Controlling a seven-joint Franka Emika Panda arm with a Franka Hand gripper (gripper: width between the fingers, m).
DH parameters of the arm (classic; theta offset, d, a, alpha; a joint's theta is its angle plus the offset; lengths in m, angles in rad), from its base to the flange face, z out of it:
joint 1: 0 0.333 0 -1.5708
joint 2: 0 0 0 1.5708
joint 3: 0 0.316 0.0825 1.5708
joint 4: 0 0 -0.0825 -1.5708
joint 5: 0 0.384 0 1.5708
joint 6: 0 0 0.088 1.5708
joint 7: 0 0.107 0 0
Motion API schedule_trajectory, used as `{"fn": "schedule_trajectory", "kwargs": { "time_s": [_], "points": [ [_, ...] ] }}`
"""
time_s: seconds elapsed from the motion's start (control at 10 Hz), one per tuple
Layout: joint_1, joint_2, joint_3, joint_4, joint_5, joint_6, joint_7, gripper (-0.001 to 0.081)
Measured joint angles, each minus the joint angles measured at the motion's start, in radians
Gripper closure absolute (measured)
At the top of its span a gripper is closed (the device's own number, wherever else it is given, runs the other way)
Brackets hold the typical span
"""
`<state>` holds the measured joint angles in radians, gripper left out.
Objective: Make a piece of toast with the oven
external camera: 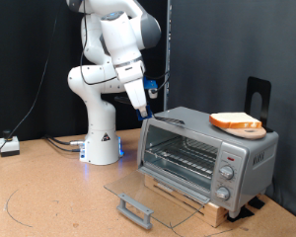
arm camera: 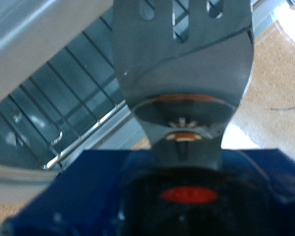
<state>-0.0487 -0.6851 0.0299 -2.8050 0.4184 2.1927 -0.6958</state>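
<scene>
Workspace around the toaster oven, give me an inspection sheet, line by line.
Surface: brown table; oven raised on a wooden base.
Job's things: the oven has its glass door dropped fully open, wire rack bare; the piece of toast lies on a plate on the oven's roof.
Clutter: nothing seen.
Gripper: gripper hovers at the oven's upper corner on the exterior view's left, holding a metal spatula.
Cables: cables trail along the table behind the robot base; a small box sits at the exterior view's left edge.
Surroundings: black curtain behind.
</scene>
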Motion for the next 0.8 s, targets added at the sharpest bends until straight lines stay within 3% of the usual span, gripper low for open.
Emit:
{"fn": "schedule_trajectory", "kwargs": {
  "time_s": [0.3,0.8],
  "points": [
    [0.038,0.044,0.029,0.009,0.053,0.047,0.002,0.0387],
    [0.07,0.092,0.083,0.031,0.115,0.112,0.034,0.0387]
  ]
}}
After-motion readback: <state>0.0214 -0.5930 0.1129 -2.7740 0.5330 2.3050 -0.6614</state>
